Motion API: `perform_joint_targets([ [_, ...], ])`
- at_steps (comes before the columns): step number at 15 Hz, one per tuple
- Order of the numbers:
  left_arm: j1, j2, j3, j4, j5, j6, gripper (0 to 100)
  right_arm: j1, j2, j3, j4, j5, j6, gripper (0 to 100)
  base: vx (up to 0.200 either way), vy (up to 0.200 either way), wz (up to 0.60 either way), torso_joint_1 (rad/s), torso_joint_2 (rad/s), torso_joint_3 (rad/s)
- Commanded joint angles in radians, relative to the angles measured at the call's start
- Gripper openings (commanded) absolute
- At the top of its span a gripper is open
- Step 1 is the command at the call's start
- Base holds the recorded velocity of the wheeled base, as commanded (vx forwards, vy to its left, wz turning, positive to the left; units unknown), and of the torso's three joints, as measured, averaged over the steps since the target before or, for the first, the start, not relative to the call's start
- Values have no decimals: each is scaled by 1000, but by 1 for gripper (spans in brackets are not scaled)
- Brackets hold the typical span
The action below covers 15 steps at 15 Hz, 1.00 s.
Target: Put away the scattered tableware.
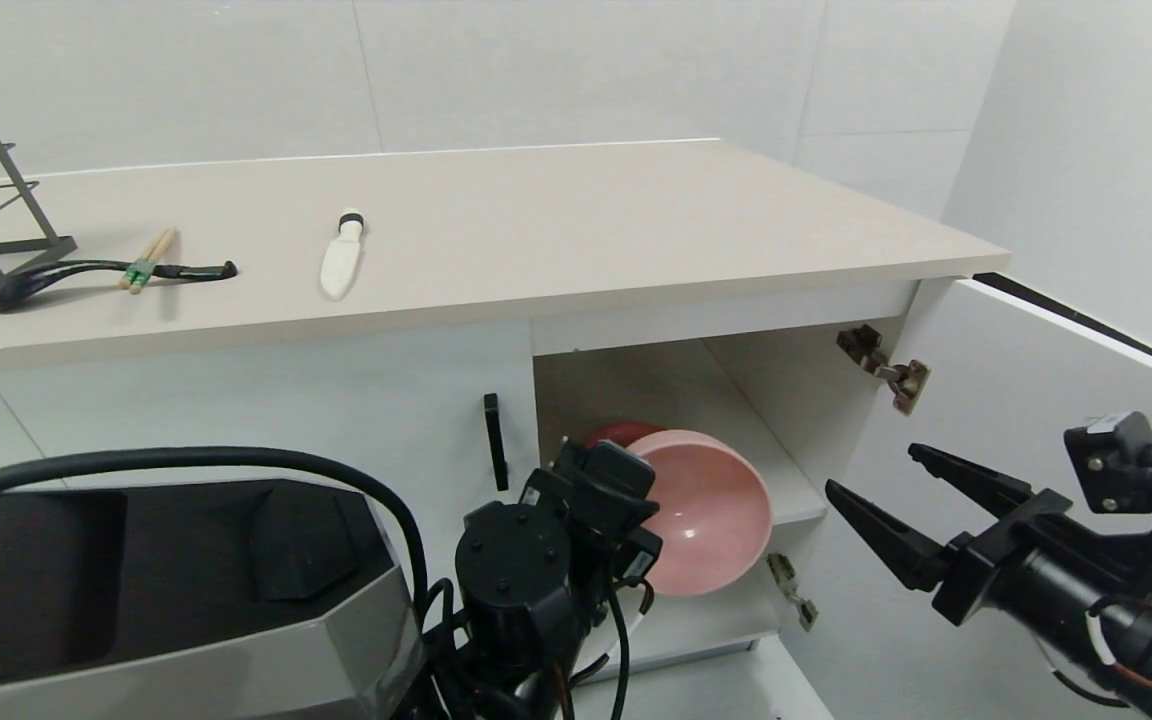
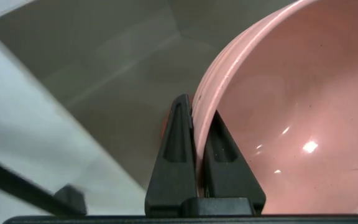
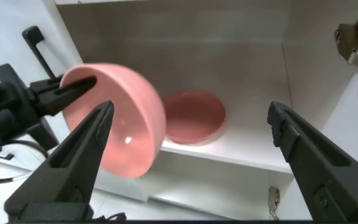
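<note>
Pink bowl (image 1: 711, 510) hangs at the cabinet mouth, tipped on edge with its hollow facing out of the cabinet. Left gripper (image 2: 197, 115) is clamped on its rim, one finger inside and one outside. Red dish (image 3: 191, 115) sits on the shelf (image 3: 229, 155) behind it, so the bowl likely goes straight in and needs levelling. Tight side is the closed door's handle (image 1: 494, 440). Right gripper (image 1: 874, 470) is spread wide, near the open door. Chopsticks (image 1: 148, 260) and white knife (image 1: 342, 258) are on the counter.

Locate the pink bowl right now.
Head view, lower centre: pink bowl tilted at the open cabinet, rim clamped in the left gripper, in front of the red bowl on the shelf.
</note>
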Motion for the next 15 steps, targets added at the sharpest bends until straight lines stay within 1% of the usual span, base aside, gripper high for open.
perform_joint_targets([
  [1,-4,29,-49,-1,2,-14,0,-2,54,0,-1,0,1,100,0,0,0,0,0,0],
  [2,-4,31,-83,-1,-1,-48,0,6,105,-8,-1,0,-1,100,0,0,0,0,0,0],
  [3,-2,28,-95,-1,-3,-59,0,6,140,-34,-1,2,-2,100,0,0,0,0,0,0],
  [7,-2,16,-92,-1,-4,-59,0,17,202,-120,-1,2,-31,100,0,0,0,0,0,0],
  [13,-2,-4,-94,-1,-15,-57,0,17,267,-178,-1,2,-40,100,0,0,0,0,0,0],
  [14,-2,-9,-91,-1,-46,-54,0,9,294,-192,-1,2,-70,100,0,0,0,0,0,0],
  [15,-2,-11,-91,-1,-57,-53,0,6,303,-196,-1,2,-85,100,0,0,0,0,0,0],
])
